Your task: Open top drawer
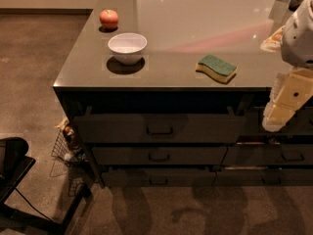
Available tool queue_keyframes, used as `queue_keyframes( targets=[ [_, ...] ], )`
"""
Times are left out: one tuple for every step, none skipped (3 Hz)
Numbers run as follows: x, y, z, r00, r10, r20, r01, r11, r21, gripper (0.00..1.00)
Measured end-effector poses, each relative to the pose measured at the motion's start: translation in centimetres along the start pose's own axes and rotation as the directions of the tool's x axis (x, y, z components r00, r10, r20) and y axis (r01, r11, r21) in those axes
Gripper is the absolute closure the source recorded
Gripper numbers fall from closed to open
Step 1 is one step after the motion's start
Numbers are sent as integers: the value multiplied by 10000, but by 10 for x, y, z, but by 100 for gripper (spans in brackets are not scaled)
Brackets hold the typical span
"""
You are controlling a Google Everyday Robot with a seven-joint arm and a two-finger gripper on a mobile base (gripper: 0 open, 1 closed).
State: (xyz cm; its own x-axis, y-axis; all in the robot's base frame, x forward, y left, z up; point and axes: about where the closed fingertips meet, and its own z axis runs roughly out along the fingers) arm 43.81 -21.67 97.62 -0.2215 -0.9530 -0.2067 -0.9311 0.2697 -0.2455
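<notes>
Entry, camera view. Your gripper [279, 115] hung at the right edge of the frame, below the white arm housing [301, 33]. It was in front of the counter's front edge, higher than the counter top. You could not tell from this view whether it was wide or narrow. It held nothing that you could make out.

The top drawer [122, 129] sat directly under the counter top [195, 23], left of the gripper. Its dark front looked slightly forward of the two shorter drawers [122, 155] beneath it, with a dark gap above its upper edge. None of its inside showed. Its small bar handle [160, 130] was centred on the front. The gripper was well apart from that handle, off to its right, overlapping the neighbouring right-hand stack [254, 155].

On the counter top you had:
- a red apple [109, 18] near the back left
- a white bowl [127, 47] just in front of the apple, upright
- a green and yellow sponge [216, 68] near the front edge, right of centre

A wire basket [61, 148] stood on the floor at the counter's left corner. A black frame [14, 165] was at lower left.
</notes>
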Motion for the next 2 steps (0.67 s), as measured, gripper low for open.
queue_keyframes(
  targets=[
    [0,0,0,10000,0,0,0,10000,1,0],
    [0,0,23,9995,-26,313,22,9999,132,0]
  ],
)
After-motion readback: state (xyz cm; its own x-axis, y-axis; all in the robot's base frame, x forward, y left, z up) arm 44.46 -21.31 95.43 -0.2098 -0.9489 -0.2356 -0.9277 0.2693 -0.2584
